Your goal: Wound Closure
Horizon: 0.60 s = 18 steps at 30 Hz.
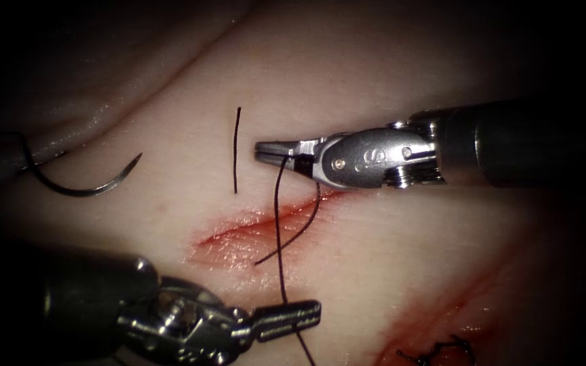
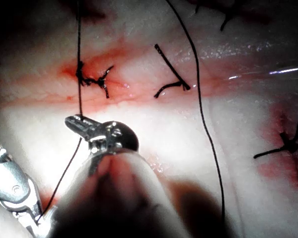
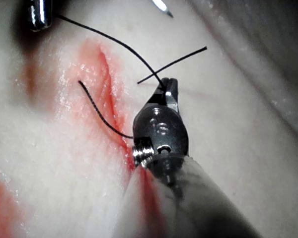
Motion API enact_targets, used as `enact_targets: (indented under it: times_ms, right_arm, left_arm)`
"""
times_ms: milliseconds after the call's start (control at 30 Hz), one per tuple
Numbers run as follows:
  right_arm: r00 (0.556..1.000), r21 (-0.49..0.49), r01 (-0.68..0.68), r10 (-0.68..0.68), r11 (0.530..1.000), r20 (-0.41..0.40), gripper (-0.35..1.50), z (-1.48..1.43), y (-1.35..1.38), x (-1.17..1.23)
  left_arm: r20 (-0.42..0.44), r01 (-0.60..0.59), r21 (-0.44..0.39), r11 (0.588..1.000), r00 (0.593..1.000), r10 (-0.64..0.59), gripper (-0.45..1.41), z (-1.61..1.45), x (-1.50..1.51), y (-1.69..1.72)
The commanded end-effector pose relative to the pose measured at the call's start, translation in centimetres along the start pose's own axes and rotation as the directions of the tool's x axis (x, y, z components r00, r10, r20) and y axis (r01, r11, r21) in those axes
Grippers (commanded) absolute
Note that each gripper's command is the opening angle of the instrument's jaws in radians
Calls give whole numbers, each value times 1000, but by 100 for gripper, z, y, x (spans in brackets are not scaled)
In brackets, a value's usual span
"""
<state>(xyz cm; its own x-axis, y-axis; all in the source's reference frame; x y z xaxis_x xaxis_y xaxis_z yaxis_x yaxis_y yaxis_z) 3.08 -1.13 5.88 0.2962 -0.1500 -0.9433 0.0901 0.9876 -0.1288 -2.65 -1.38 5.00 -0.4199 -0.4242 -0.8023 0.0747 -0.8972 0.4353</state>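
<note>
Left tool [image 1: 286,316] lies nearest the lens, below the cut [image 1: 259,234]; its fingers are closed on the thread [image 1: 279,230]. Right tool [image 1: 272,150] sits above the cut's right end, fingers clamped on the same thread, which runs slightly slack between the two across the cut. Needle [image 1: 83,183] rests free on the tissue [image 1: 388,257], well left of the cut, not in it, held by neither tool. A loose thread piece [image 1: 237,150] lies just left of the right tool. Red fluid [image 1: 239,244] marks the cut.

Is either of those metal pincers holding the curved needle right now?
No. The needle lies free on the tissue, left of the cut; the right tool is shut on the thread.
</note>
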Motion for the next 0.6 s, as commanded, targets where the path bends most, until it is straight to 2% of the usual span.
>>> enact_targets:
  times_ms: [33,133,300,367,400,433,467,500,533,567,600]
  right_arm:
    - [1000,-4,-6,6,1000,2,-35,3,-5,1]
    - [999,-13,-34,34,999,-7,-35,-5,-13,6]
    - [997,-8,-71,71,997,-12,-35,-9,-22,16]
    - [994,-3,-108,108,994,-16,-3,-14,-30,25]
    - [994,-3,-108,108,994,-16,-3,-14,-30,25]
    - [989,-2,-146,146,989,-19,36,-18,-34,31]
    - [984,-3,-176,176,984,-21,66,-20,-36,34]
    - [984,-3,-176,176,984,-21,66,-20,-36,34]
    - [974,-18,-222,222,975,-41,116,-25,-39,42]
    - [974,-18,-222,222,975,-41,116,-25,-39,42]
    - [969,-25,-243,241,970,-54,124,-28,-40,45]
  left_arm:
    - [12,1,1,1000,1000,-1,-45,1,-3,6]
    - [63,-4,25,1000,998,2,-45,-28,-15,10]
    - [89,-6,36,999,996,3,-45,-46,-22,14]
    - [97,-6,47,999,995,1,-45,-57,-24,16]
    - [97,-6,47,999,995,1,-45,-57,-24,16]
    - [99,-5,51,999,995,0,-45,-62,-24,17]
    - [104,-5,52,999,995,-1,-45,-66,-23,17]
    - [104,-5,52,999,995,-1,-45,-66,-23,17]
    - [106,-3,57,998,994,-3,-45,-70,-22,17]
    - [106,-3,57,998,994,-3,-45,-70,-22,17]
    - [108,-3,57,998,994,-4,-45,-72,-21,17]
